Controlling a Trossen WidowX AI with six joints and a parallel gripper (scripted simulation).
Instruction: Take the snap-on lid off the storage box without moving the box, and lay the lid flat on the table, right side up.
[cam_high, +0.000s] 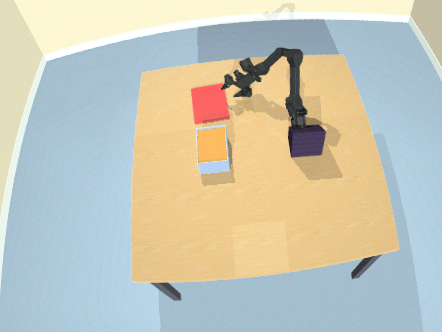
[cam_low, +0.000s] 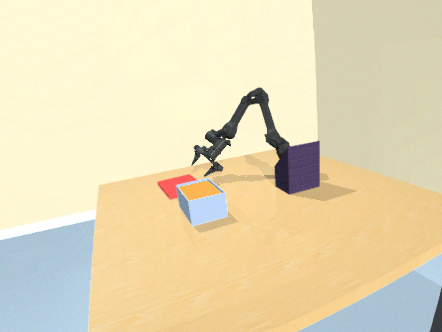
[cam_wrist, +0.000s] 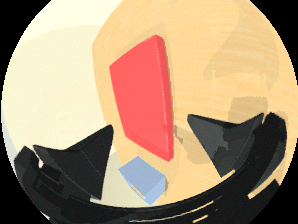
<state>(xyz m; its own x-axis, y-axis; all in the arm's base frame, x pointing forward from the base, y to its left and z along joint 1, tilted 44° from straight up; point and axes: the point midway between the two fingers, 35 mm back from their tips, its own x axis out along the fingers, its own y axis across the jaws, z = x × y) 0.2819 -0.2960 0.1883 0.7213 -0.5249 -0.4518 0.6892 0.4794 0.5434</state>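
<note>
Pale wood is spreading out as the surface (cam_high: 260, 200) (cam_low: 260, 250) (cam_wrist: 200, 60), blue floor showing below. Above it the tool (cam_high: 233, 89) (cam_low: 199, 170) (cam_wrist: 150, 123) is hovering, fingers spread wide, gripping nothing. Just beyond, the red lid (cam_high: 210, 103) (cam_low: 174, 187) (cam_wrist: 142, 100) is lying flat on the surface. Beside the lid, the pale-blue storage box (cam_high: 214, 166) (cam_low: 209, 209) (cam_wrist: 150, 186) is standing upright, uncovered, showing orange inside. Farther off, a dark purple block (cam_high: 306, 142) (cam_low: 304, 167) is standing at the arm's base.
</note>
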